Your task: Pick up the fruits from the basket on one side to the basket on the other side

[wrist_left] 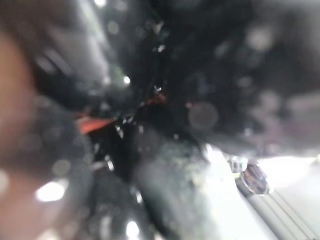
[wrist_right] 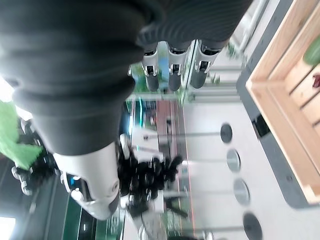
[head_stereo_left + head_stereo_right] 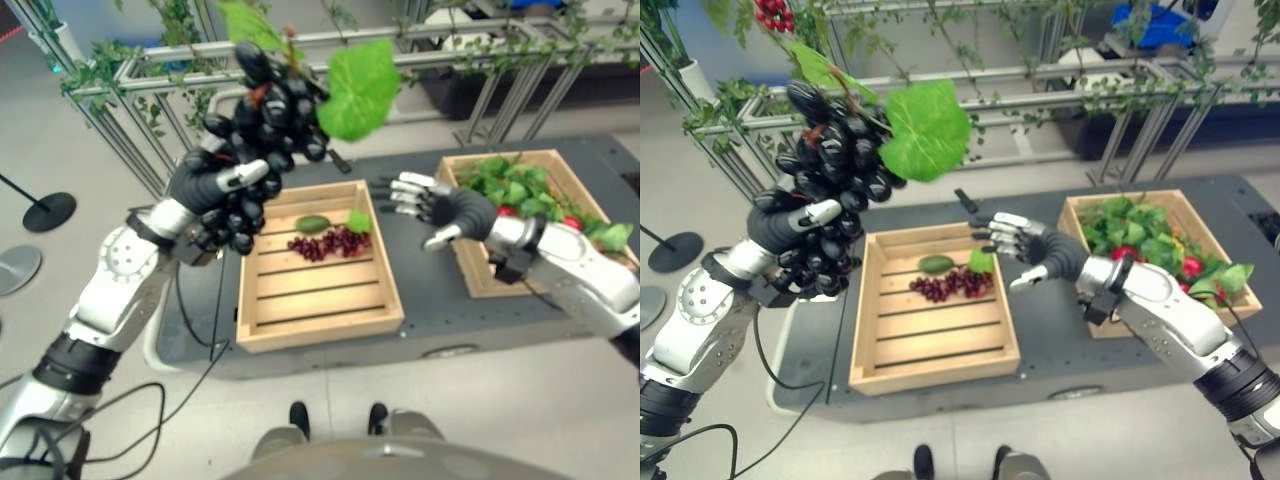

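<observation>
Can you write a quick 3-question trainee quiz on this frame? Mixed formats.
1. True or false: the left hand is shut on the black grape bunch, held up above the table.
2. Multiple choice: what lies in the left crate? A) nothing B) a red grape bunch with green leaves C) bananas
3. Fill in: the right hand hovers with fingers ___, holding nothing, between the left crate and the right crate of greenery and red fruit.

Key: 1 true; 2 B; 3 open
</observation>
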{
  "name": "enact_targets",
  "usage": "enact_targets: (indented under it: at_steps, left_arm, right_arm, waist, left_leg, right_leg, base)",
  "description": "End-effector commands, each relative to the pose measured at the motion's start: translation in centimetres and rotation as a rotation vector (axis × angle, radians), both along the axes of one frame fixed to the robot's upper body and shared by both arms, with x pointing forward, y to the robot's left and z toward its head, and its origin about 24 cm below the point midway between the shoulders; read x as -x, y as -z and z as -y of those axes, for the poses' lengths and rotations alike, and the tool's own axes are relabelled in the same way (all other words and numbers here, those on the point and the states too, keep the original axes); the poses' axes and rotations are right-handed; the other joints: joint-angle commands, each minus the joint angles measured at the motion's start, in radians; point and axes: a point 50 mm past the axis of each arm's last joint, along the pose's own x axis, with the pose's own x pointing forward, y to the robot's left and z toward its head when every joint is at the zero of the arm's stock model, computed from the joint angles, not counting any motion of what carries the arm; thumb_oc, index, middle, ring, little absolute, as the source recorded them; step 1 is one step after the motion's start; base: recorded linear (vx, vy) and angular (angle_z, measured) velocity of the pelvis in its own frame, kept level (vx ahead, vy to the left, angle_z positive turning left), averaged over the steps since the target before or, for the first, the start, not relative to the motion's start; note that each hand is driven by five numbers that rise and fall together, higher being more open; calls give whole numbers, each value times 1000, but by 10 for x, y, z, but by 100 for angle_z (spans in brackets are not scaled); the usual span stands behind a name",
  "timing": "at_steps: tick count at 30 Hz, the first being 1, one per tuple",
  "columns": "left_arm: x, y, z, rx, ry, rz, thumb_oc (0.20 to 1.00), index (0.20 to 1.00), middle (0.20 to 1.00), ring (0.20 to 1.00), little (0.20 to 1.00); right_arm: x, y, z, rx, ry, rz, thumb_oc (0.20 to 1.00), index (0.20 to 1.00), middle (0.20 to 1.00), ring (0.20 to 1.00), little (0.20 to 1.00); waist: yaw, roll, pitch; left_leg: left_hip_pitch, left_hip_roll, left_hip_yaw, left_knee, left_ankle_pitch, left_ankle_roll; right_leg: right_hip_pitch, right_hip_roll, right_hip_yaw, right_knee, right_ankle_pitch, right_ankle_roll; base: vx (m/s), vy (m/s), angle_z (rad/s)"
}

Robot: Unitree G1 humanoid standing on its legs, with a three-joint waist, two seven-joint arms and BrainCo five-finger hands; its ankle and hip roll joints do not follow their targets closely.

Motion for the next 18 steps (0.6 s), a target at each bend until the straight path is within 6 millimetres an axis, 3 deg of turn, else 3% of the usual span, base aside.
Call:
enact_targets:
  at_steps: [1,8,18]
  left_arm:
    - [-4,-24,10,-10,53,107,200,200,200,200,200]
    - [-11,-25,36,-27,148,102,200,200,200,200,200]
    - [-16,-19,53,5,175,84,200,200,200,200,200]
  right_arm:
    - [-1,-19,-32,-127,-114,52,1000,1000,1000,1000,1000]
    - [10,-15,-78,-154,-292,9,1000,1000,1000,1000,1000]
    - [26,-2,-112,-389,-362,-129,1000,1000,1000,1000,1000]
  waist:
    - [-14,-56,-47]
    - [-32,-50,-69]
    - [-50,-41,-83]
  left_leg:
    - [52,-21,33,13,-79,-3]
    - [75,-19,42,5,-85,-1]
    - [87,-21,48,-3,-90,4]
  right_leg:
    - [66,-39,10,-162,106,128]
    - [85,-34,20,-165,100,125]
    - [86,-30,36,-169,101,124]
  base:
    - [23,-13,-16]
    - [9,-4,-4]
    - [0,-1,-3]
